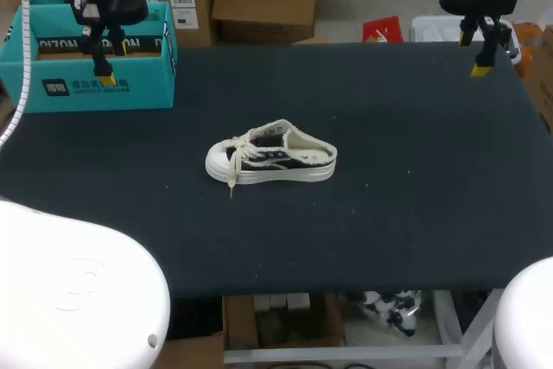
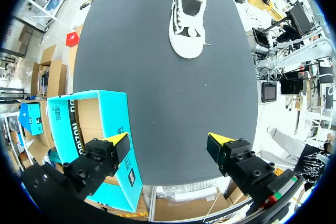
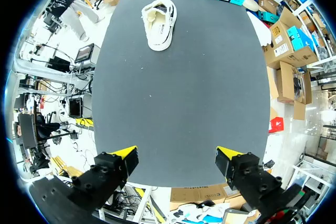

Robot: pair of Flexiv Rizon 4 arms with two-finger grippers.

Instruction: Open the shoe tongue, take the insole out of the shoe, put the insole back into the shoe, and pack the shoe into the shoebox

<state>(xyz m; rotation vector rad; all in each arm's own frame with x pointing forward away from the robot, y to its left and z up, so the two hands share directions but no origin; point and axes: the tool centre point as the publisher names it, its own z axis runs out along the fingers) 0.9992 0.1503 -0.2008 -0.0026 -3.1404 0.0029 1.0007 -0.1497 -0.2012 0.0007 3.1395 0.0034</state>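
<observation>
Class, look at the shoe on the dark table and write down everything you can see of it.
The shoe is a low sneaker with a white rubber sole and toe cap, a dark upper with pale stripes, frayed cream edging and cream laces. Its heel is low and open, and the inside looks pale. It stands upright on its sole near the middle of the table, toe toward the left arm's side, with one lace end trailing onto the tabletop by the toe. Only the table touches it.
</observation>
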